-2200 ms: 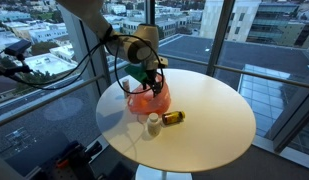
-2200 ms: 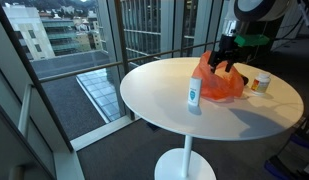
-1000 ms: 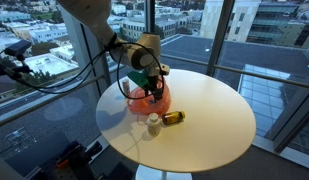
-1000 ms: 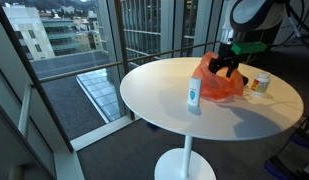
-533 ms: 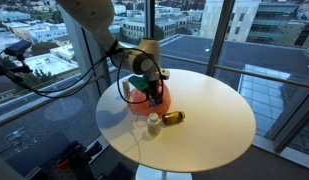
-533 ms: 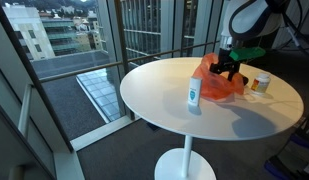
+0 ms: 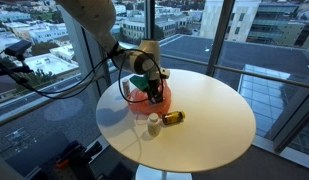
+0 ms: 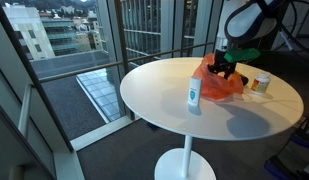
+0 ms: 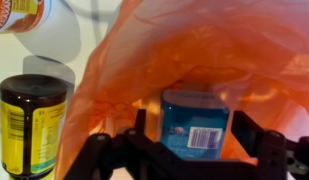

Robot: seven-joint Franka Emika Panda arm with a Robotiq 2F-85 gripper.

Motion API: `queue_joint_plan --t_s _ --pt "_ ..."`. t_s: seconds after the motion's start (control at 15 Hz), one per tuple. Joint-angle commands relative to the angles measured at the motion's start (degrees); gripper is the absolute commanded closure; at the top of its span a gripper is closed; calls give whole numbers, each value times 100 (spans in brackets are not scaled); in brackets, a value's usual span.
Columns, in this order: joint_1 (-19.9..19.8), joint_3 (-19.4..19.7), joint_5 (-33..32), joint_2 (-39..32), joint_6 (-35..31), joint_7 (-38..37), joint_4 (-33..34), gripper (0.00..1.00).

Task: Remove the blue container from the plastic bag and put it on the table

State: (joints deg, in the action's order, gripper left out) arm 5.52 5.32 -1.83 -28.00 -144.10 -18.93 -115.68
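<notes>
At the mouth of the orange bag (image 9: 144,70) on the round table (image 7: 209,110), my gripper (image 9: 186,145) stands spread wide and empty astride the blue container (image 9: 197,120), where closing could pinch plastic and lift the bag too.

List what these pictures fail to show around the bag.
- Blue container: hidden by the orange bag in both exterior views; the pincer covers its base in the wrist view.
- The pincer's fingertips: both visible in the wrist view, but contact is unclear.
- Dark jar label: too blurred to read, wrist view.
</notes>
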Motion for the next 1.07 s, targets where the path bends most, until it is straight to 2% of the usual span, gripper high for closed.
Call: queue_joint_plan --t_s 0.0,0.13,0.2,0.53,1.0 --pt "131 93 -152 -74 52 -232 205 44" --pt "156 98 -147 -52 65 -239 210 59" --pt "156 87 -126 -20 87 -232 204 61" --pt "141 -1 -12 264 319 -167 149 61" --pt "72 -234 66 882 1123 10 73 61"
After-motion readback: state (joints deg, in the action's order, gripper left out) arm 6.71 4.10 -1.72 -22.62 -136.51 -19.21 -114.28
